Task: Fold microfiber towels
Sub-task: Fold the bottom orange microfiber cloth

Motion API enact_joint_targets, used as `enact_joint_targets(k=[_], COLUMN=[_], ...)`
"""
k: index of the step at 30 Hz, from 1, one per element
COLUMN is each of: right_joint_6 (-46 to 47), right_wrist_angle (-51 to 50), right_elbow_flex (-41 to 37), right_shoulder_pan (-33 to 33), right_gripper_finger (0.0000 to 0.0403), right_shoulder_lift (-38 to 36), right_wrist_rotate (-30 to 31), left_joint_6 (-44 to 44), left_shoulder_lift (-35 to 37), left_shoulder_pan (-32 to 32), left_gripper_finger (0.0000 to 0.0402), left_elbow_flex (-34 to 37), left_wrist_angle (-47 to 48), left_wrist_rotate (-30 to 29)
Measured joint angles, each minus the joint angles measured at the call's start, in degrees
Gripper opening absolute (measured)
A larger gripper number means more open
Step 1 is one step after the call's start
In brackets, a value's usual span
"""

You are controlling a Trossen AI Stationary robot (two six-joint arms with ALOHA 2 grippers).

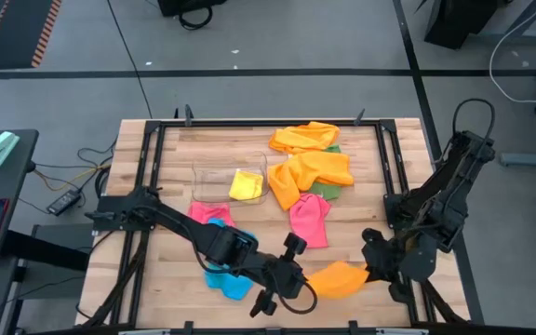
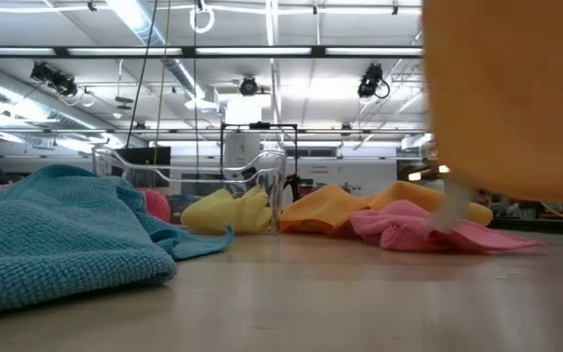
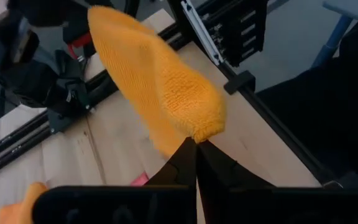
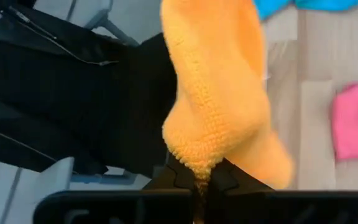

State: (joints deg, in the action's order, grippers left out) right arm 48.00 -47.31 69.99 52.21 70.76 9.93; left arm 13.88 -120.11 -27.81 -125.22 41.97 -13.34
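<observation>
A soft orange microfiber towel point(image 1: 340, 278) hangs stretched between the two arms, near the front edge of the wooden desk point(image 1: 361, 209). The left end effector point(image 1: 301, 288) pinches one corner tight. The right end effector point(image 1: 372, 272) pinches the other corner tight. A fuzzy blue towel point(image 1: 227, 279) lies under the left arm. A clear plastic bin point(image 1: 214, 180) holds a small yellow towel point(image 1: 246, 183).

Bright, even light is given by long ceiling strip lamps point(image 2: 262, 51), which glare white in the low view; the near soft orange microfiber cloth point(image 2: 506, 98) is rendered blurred; soft shadows are cast on the pale wooden table point(image 1: 156, 279)
</observation>
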Motion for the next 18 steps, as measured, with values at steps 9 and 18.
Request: enact_joint_targets(k=[9,18], right_joint_6=[6.35,4.04], right_wrist_angle=[1.01,-0.74], right_elbow_flex=[-0.56,-0.53], right_shoulder_pan=[1.71,2.20], right_gripper_finger=[0.0010,0.0010], right_shoulder_lift=[0.14,-0.07], right_wrist_rotate=[-4.41,-8.68], left_joint_6=[2.50,2.96], left_shoulder_lift=[-4.31,-2.70], left_shoulder_pan=[-0.84,-2.51], left_gripper_finger=[0.0014,0.0017], left_elbow_flex=[0.10,-0.08], left_wrist_angle=[-5.27,-10.81], left_wrist_rotate=[-0.16,-1.99])
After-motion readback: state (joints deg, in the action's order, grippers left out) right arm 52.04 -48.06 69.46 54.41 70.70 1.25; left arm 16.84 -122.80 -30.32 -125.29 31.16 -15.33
